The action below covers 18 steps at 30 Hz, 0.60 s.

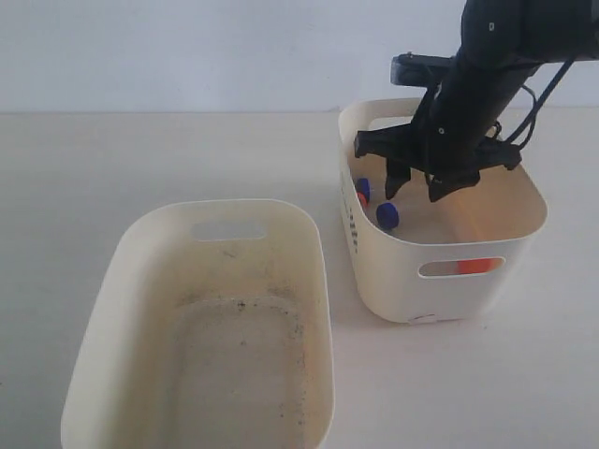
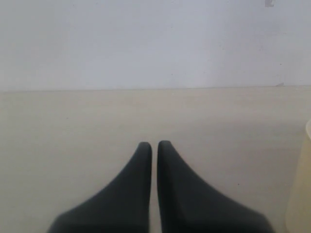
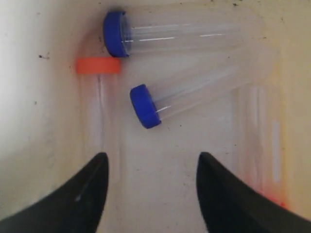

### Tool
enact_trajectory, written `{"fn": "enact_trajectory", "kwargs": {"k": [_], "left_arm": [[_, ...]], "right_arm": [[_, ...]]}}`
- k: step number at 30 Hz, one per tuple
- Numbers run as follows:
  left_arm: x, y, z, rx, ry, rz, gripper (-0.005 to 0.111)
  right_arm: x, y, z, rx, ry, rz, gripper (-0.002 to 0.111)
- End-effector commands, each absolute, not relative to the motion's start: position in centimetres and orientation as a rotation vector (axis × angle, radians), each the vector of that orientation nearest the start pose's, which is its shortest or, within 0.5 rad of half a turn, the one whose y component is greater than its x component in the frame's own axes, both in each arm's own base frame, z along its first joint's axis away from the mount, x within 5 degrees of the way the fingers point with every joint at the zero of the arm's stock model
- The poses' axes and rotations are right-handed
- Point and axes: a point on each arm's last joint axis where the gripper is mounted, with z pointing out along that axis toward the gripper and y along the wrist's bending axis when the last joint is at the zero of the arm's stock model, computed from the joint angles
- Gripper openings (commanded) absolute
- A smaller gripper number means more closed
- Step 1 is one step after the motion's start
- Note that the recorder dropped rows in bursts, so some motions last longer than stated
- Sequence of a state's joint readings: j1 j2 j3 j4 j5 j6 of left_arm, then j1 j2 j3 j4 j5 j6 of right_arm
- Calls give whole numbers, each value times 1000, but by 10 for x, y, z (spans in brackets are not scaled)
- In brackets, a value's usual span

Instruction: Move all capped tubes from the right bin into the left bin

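Note:
The right bin (image 1: 440, 281) holds the capped tubes. In the right wrist view two blue-capped tubes (image 3: 184, 31) (image 3: 204, 90) lie across its floor, an orange-capped tube (image 3: 97, 65) lies along one wall, and a fourth clear tube (image 3: 262, 126) with an orange tint lies along the opposite wall. My right gripper (image 1: 416, 192) hangs inside the bin's mouth above them, open (image 3: 153, 158) with bare floor between its fingers. The left bin (image 1: 103, 309) stands empty, its floor speckled with grime. My left gripper (image 2: 154, 144) is shut over bare table.
Both bins stand on a pale tabletop with a white wall behind. A cream bin wall (image 2: 301, 184) shows at the edge of the left wrist view. A narrow gap separates the two bins.

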State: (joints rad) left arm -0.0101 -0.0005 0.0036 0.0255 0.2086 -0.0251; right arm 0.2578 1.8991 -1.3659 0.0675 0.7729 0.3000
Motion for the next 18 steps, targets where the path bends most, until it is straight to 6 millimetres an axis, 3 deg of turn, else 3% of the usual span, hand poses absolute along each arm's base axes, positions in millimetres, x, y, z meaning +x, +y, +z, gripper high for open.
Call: {"fn": "enact_trajectory", "kwargs": {"k": [1,6,18], "left_arm": [[56,0,195,-8,1686,-16,4],[56,0,195,-8,1686,-16,4],[56,0,195,-8,1686,-16,4]], "right_arm": [[384,107,209,149,2765,240,78],[386,107,203,174,2779,239,79],[393,109,156,223,2880,199,79]]}}
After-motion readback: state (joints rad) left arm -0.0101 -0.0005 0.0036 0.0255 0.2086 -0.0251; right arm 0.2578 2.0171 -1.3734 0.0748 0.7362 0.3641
